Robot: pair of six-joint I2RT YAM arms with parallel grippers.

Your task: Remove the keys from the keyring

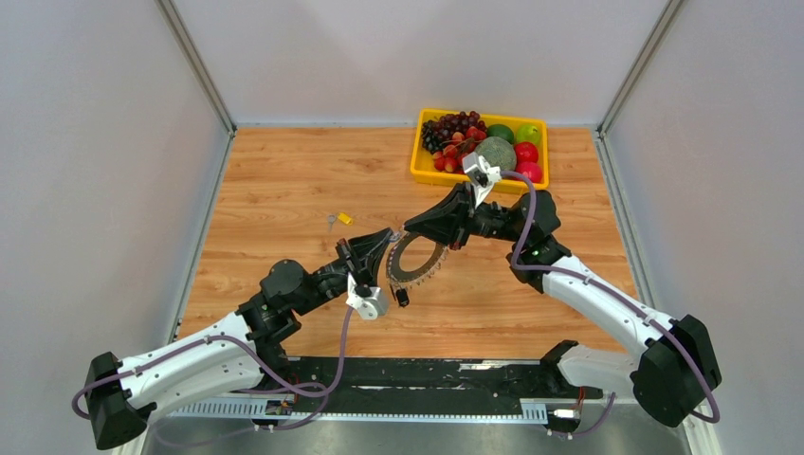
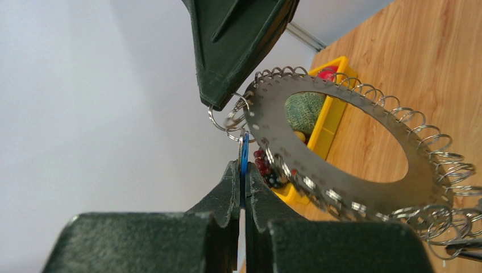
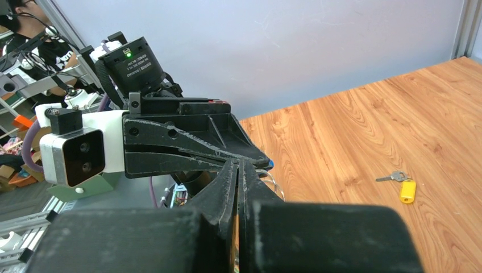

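Tilted grey keyring (image 2: 267,122), blue key (image 2: 244,154) attached

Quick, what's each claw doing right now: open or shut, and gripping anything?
Left gripper: shut on the blue key.
Right gripper: shut, pinching the keyring at its rim.

only faint white print shows on the black box with a green light (image 3: 135,61), too small to read.
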